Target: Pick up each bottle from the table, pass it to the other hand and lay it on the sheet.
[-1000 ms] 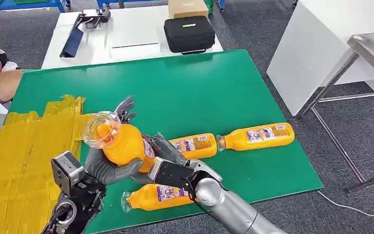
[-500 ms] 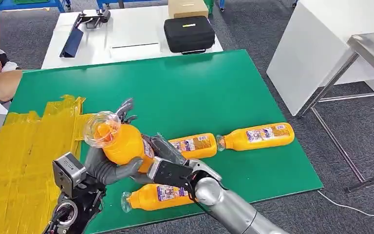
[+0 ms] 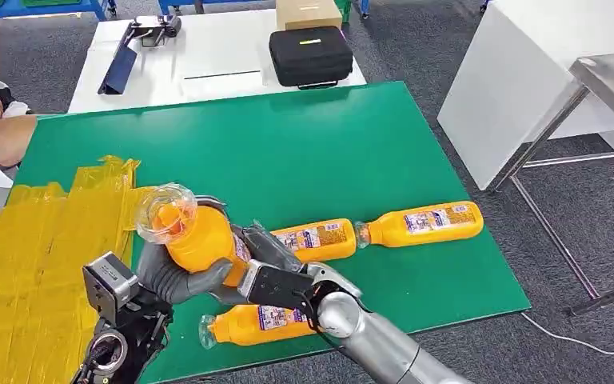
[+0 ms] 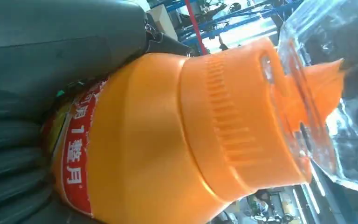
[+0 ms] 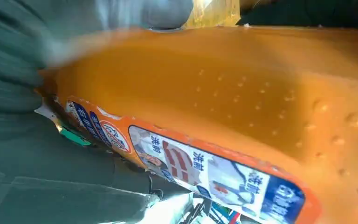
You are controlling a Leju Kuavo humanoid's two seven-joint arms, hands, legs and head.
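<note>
green table (image 3: pixel 312 144), yellow sheet (image 3: pixel 40 240) at left | held bottle (image 3: pixel 196 236) at lower left, gripped by left hand (image 3: pixel 168 276) and right hand (image 3: pixel 268 260) | fingers clamped on it | three bottles (image 3: pixel 424 222) lying at lower centre

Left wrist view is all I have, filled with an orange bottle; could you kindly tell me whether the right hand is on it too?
Observer: Yes; in the head view the right hand grips the held bottle at its labelled end, and the left hand wraps its body.
Operator: Thank you. How many bottles lie on the table?
Observer: Three: the near bottle, the middle bottle and the far bottle, all on the green table.
Operator: And the sheet?
Observer: The yellow sheet bears no bottle.
</note>
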